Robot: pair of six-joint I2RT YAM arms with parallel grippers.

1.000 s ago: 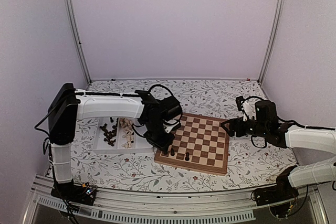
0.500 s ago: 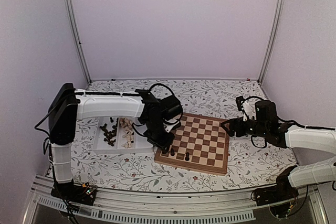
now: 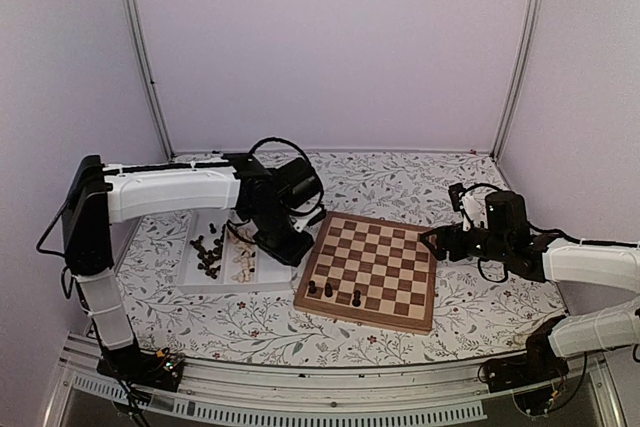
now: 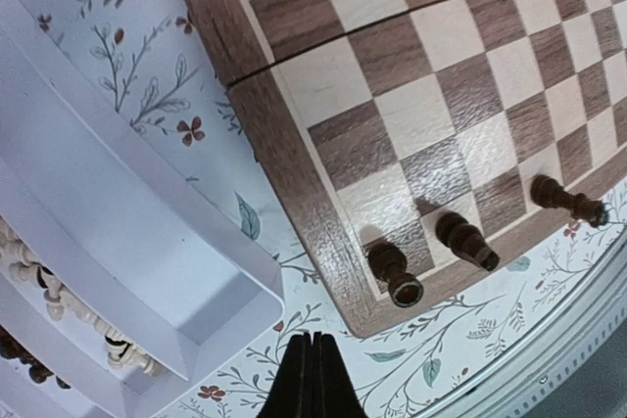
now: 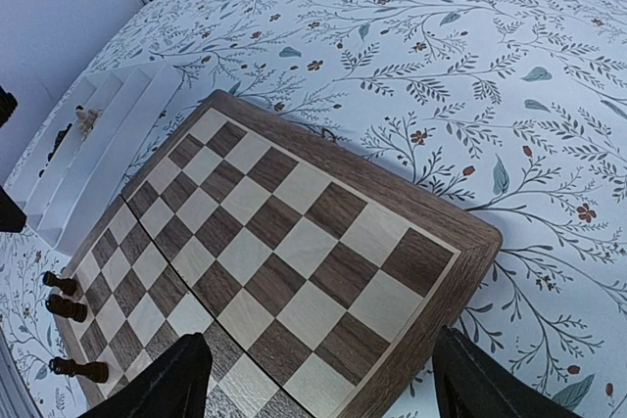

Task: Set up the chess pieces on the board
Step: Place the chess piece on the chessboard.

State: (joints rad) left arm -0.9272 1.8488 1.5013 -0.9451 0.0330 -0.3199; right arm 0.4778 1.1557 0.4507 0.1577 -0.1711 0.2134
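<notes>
Standing on the board: 3 dark pieces; left jaws together, right jaws apart.

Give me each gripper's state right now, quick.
Left gripper: shut, nothing between its fingers.
Right gripper: open, holding nothing.

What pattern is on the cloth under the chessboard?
The tablecloth is white with a leafy, flowering vine print; the right wrist view shows it best.
</notes>
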